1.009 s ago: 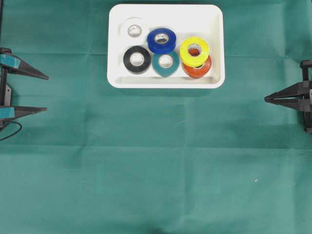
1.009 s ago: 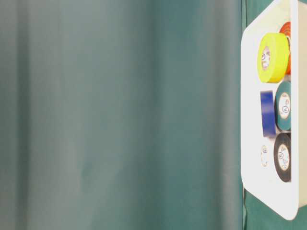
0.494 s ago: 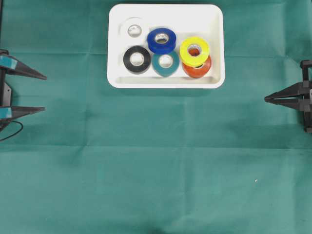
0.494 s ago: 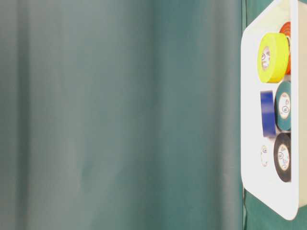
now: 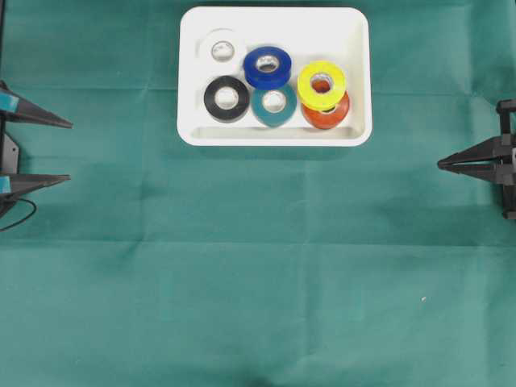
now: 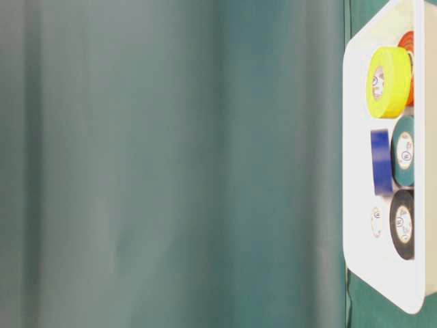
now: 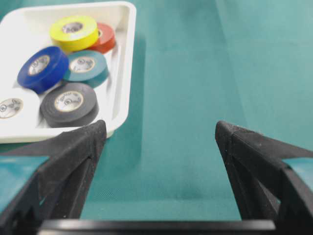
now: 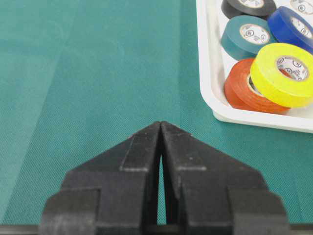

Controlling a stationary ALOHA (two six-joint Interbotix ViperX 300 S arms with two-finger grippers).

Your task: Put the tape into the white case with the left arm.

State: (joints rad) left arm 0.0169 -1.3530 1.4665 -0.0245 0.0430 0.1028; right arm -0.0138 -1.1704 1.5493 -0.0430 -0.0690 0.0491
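The white case (image 5: 274,139) lies at the top middle of the green cloth. Several tape rolls lie inside it: white (image 5: 221,50), blue (image 5: 268,67), black (image 5: 226,98), teal (image 5: 274,105), and yellow (image 5: 322,84) resting on orange (image 5: 326,116). No tape shows on the cloth outside the case. My left gripper (image 5: 69,151) is at the left edge, well away from the case, open and empty. The left wrist view shows it (image 7: 160,126) spread wide over bare cloth, with the case (image 7: 124,58) ahead to the left. My right gripper (image 5: 440,164) stays shut at the right edge.
Green cloth (image 5: 258,282) covers the table. A thin black cable (image 5: 20,214) loops at the left edge below the left gripper. The table-level view shows the case (image 6: 355,137) and its rolls at the right border.
The left gripper has drawn back a little toward the left edge, still open. The rolls, the case and the right gripper have not moved.
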